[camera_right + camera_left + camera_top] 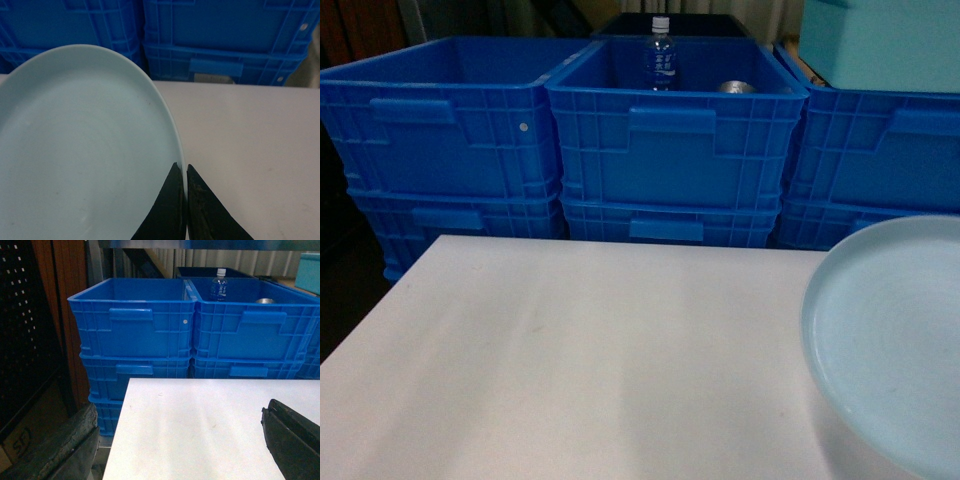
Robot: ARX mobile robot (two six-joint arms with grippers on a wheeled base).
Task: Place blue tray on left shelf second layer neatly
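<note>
**Above the white table: blue tray pinched at its rim**

Over the table's right side, the blue tray (895, 340) is held up w/ the right gripper (186, 172) clenched on its rim, one finger inside, one outside. Tray is bare inside. Left gripper (180, 440) is spread wide over the white table (590, 360), holding nothing.

Behind the table, dark blue crates (670, 150) stand stacked in rows. Middle top crate holds a water bottle (661, 55) upright at the back & a metal can (740, 87) beside it. Top-left crate (445, 115) interior mostly hidden. Teal box (885, 40) rests on the right crate stack.
</note>
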